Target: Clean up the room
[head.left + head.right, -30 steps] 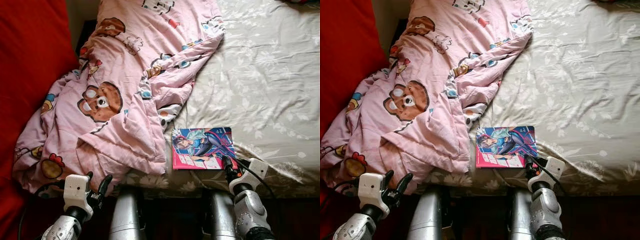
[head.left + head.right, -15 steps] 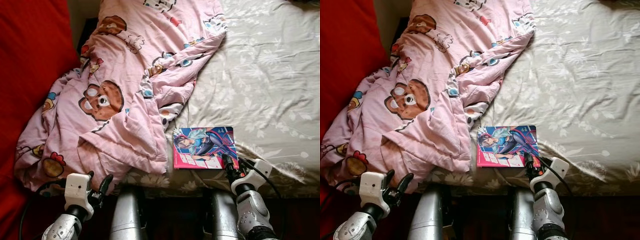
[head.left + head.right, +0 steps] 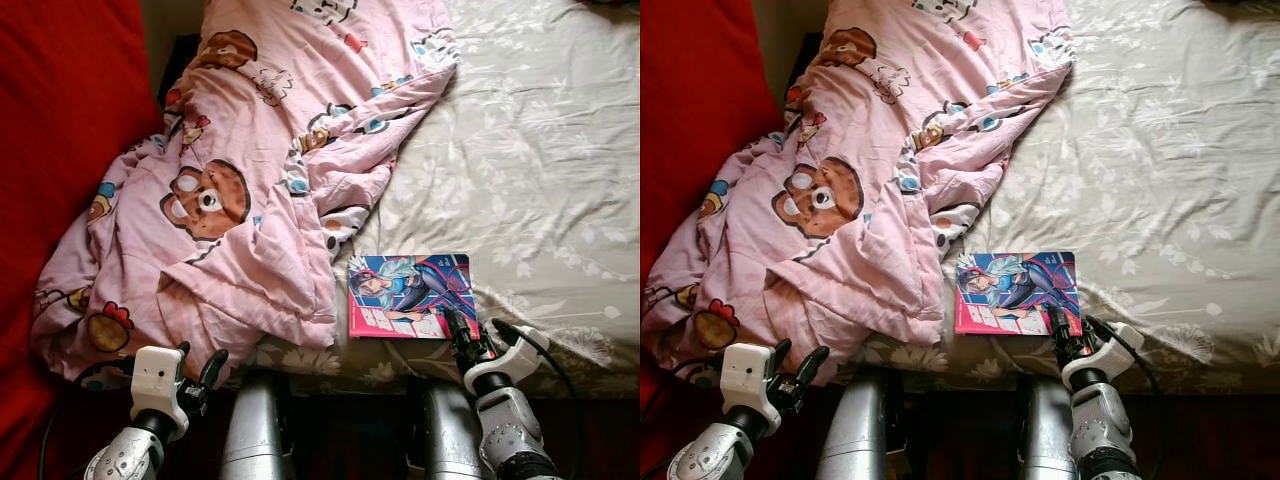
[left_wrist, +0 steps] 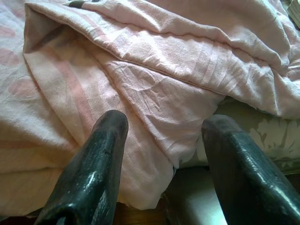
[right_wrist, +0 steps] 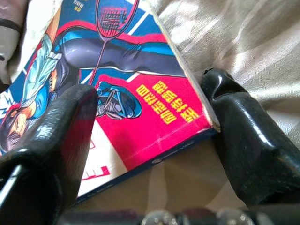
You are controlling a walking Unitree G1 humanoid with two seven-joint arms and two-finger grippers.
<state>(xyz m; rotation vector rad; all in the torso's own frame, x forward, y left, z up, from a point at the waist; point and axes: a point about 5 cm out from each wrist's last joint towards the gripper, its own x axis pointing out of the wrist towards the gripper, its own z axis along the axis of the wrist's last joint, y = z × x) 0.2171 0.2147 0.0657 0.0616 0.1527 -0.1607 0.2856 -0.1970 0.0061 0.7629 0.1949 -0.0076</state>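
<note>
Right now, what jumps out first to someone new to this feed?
The pink cartoon-bear blanket lies crumpled over the left side of the bed, against a big red cushion. A bright comic book lies flat on the grey floral sheet near the bed's front edge, with the right claw open around its near corner. The left claw sits open at the blanket's hanging edge.

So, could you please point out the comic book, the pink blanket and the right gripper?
comic book [image 3: 410,295]: left eye view, cover's middle.
pink blanket [image 3: 250,200]: left eye view, near bear print.
right gripper [image 5: 150,122]: right wrist view, between fingertips.
</note>
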